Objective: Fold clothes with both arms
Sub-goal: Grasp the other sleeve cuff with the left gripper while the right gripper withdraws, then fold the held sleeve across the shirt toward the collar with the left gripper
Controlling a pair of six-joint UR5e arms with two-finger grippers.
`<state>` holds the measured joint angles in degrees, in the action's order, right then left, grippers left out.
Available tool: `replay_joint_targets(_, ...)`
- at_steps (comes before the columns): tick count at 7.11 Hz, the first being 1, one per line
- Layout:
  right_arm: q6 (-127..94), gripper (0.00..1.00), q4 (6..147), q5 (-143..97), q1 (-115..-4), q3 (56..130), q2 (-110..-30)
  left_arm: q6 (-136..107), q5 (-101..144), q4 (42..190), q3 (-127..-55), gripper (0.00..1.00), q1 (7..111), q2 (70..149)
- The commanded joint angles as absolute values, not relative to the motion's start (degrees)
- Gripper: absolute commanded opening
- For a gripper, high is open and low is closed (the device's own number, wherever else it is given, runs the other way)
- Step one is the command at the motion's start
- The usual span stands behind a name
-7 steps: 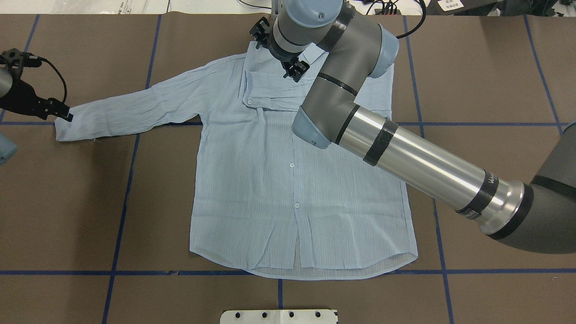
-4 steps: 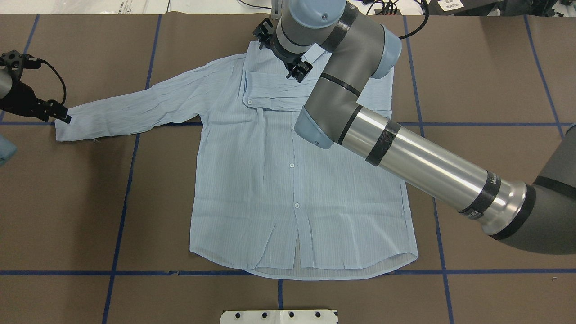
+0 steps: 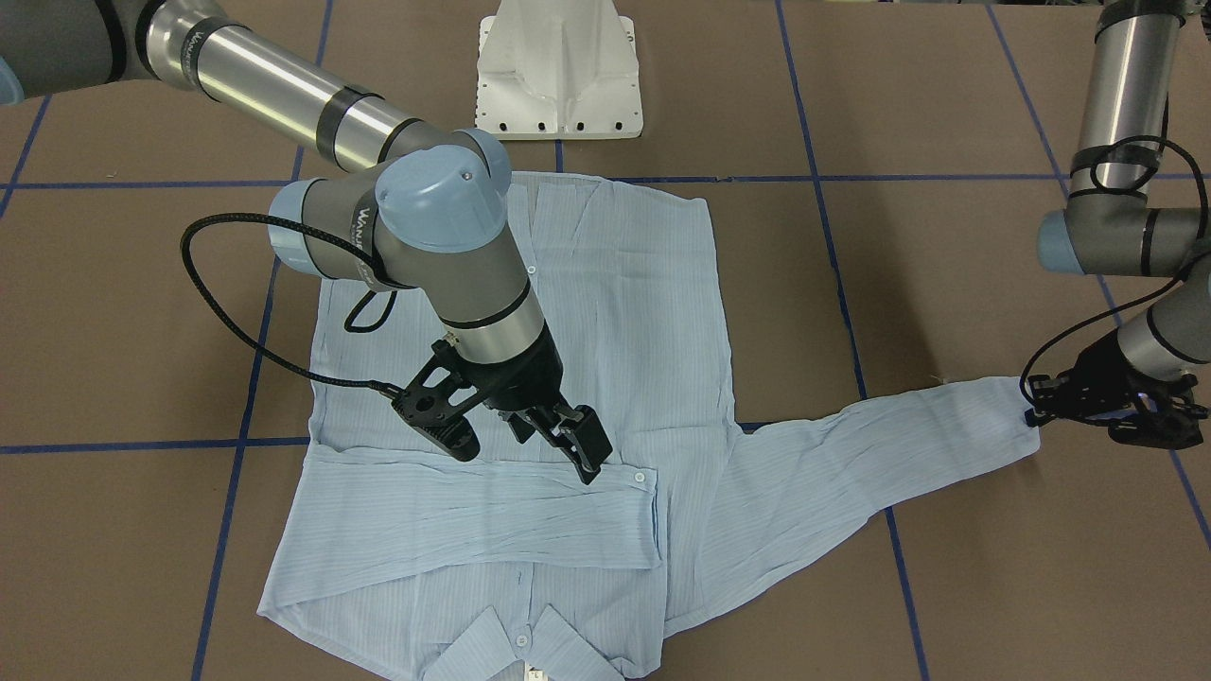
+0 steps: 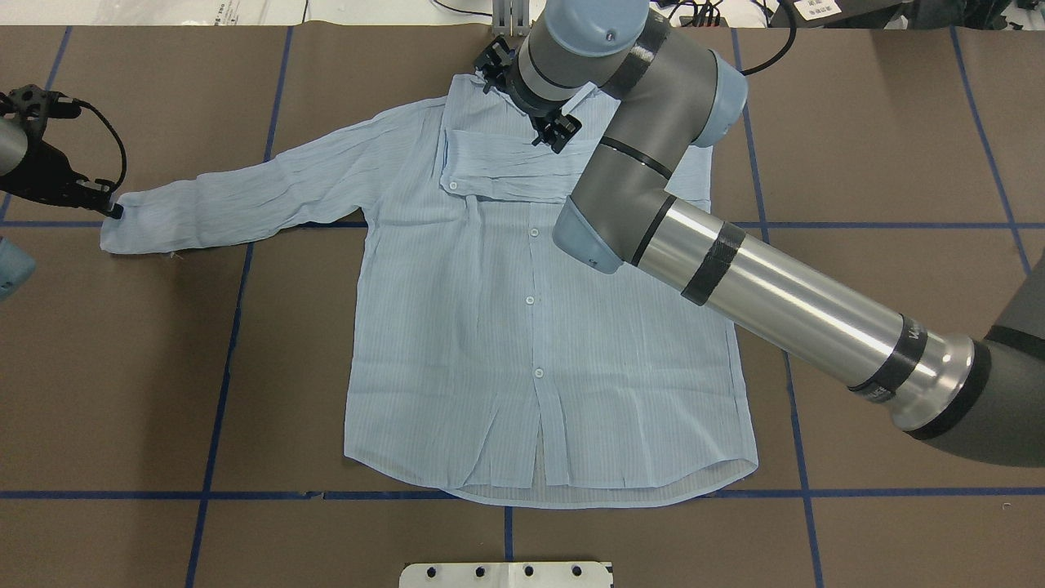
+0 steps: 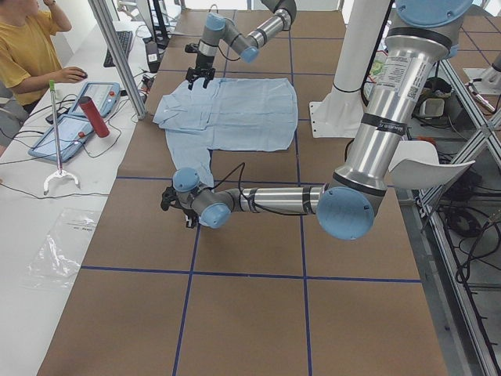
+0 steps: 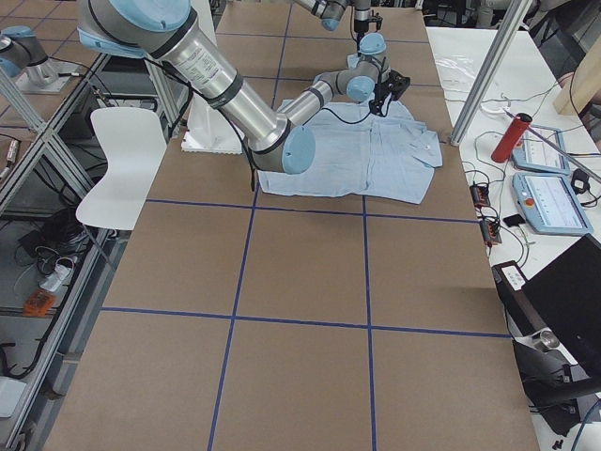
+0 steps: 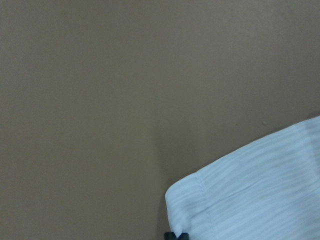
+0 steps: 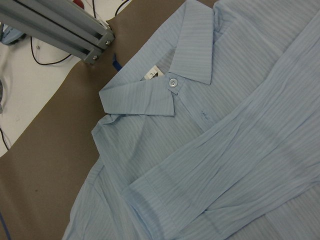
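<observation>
The pale-blue striped shirt (image 4: 490, 343) lies flat, buttons up, collar (image 8: 165, 85) at the far edge. One sleeve (image 4: 506, 167) is folded across the chest (image 3: 473, 511). The other sleeve stretches out flat toward my left arm. My left gripper (image 4: 114, 211) sits low at that sleeve's cuff (image 7: 250, 190), and its tip looks shut on the cuff's edge (image 3: 1033, 405). My right gripper (image 3: 553, 440) hovers open and empty well above the folded sleeve, near the collar (image 4: 555, 131).
The white pedestal base (image 3: 558, 66) stands at the near table edge. Blue tape lines (image 4: 237, 327) cross the brown table. An aluminium frame post (image 8: 55, 30) stands past the collar. A seated operator (image 5: 27, 47), a red cylinder (image 5: 92, 117) and tablets are on a side bench.
My right arm and gripper have shifted slightly right. My left gripper has edged slightly left at the cuff. The shirt has hardly moved.
</observation>
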<state>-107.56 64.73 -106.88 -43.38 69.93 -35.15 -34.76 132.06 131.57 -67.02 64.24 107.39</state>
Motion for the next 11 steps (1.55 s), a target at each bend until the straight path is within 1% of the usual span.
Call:
replay_joint_targets(1, -102.6, 1.00, 64.7, -113.1, -47.7, 75.5, -41.2, -40.0, 135.3, 130.6, -71.7, 0.00, 64.7, 110.5)
replay_joint_targets(3, -90.4, 1.00, 64.3, -120.5, -54.4, 79.3, -50.1, -57.1, 135.6, 130.6, -76.2, 0.00, 64.1, 116.7)
replay_joint_targets(4, -84.3, 1.00, 64.1, -123.2, -56.9, 79.3, -53.0, -67.4, 135.5, 130.6, -77.4, 0.00, 60.2, 121.3)
replay_joint_targets(6, -78.1, 1.00, 64.0, -123.8, -58.8, 79.5, -57.1, -81.3, 134.9, 130.7, -77.4, 0.00, 55.3, 131.2)
replay_joint_targets(7, -74.6, 1.00, 64.0, -123.8, -59.1, 81.0, -60.2, -85.7, 131.2, 130.7, -76.6, 0.00, 52.8, 135.6)
replay_joint_targets(9, -70.6, 1.00, 64.0, -123.7, -60.2, 82.1, -63.5, -90.9, 119.0, 131.7, -62.9, 0.00, 45.8, 149.9)
replay_joint_targets(11, -70.6, 1.00, 62.3, -123.5, -60.2, 82.2, -65.0, -91.3, 109.1, 137.7, -53.0, 0.00, 41.8, 155.8)
